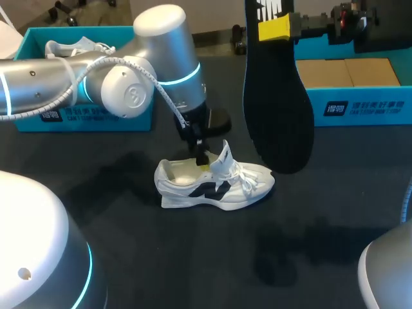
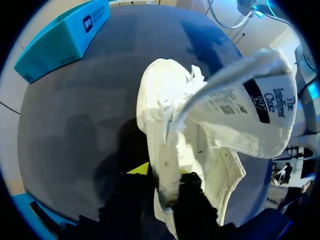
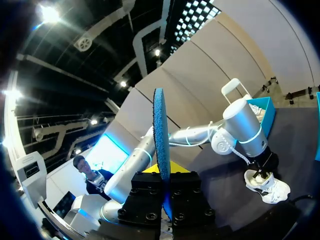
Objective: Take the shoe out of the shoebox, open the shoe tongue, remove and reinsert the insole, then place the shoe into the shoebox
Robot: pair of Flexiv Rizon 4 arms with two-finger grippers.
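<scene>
Both were clamped: your left claw [image 1: 201, 159] on the sneaker [image 1: 215, 187], your right claw [image 1: 275, 29] on the insole [image 1: 277, 109]. You needed to feed it in toe-first.

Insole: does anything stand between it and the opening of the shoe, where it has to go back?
Yes: the left gripper holds the shoe at its opening, behind the raised tongue, one finger inside. The heel end is free for the insole.

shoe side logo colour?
The logo is dark, navy or black, on the white shoe; head view shows it best.
</scene>
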